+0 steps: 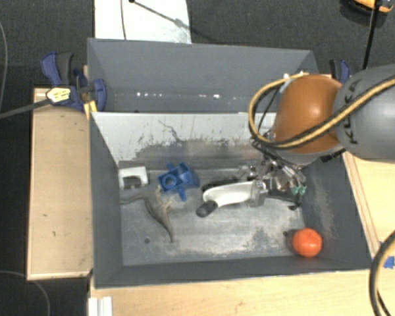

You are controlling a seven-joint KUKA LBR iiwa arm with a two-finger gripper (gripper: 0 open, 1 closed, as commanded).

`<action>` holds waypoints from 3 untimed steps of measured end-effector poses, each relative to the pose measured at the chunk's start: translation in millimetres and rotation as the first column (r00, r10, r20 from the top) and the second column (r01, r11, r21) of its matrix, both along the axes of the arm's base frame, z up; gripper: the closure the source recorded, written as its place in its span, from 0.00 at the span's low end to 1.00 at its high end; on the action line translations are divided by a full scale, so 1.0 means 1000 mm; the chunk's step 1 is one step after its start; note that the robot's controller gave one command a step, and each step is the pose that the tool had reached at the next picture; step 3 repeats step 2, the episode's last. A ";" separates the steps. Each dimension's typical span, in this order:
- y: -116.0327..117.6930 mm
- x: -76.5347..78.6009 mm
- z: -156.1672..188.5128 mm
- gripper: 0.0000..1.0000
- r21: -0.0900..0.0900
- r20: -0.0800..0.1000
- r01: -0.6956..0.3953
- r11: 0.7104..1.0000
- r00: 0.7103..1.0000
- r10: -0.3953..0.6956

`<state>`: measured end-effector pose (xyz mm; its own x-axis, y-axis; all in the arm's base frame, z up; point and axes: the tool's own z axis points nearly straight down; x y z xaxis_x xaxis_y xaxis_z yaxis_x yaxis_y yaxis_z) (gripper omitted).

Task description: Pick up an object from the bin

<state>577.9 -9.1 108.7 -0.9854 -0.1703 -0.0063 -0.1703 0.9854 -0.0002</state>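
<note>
Apparently mid-grasp: gripper (266,186) low at bin (104,196) centre, against right end of white black-tipped object (227,193); grip open or closed, cannot tell. Next: confirm hold, lift straight up.

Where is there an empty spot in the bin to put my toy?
The bare floor along the near wall, between the grey lizard toy and the orange ball. It is crowded behind that: white block, blue piece, white object by the end effector.
</note>
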 end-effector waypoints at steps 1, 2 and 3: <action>0.000 0.001 0.030 1.00 0.000 0.003 0.001 1.000 1.000 -0.001; 0.000 0.002 0.045 1.00 0.000 0.007 0.002 1.000 1.000 -0.002; 0.000 0.002 0.045 1.00 0.000 0.007 0.002 1.000 1.000 -0.002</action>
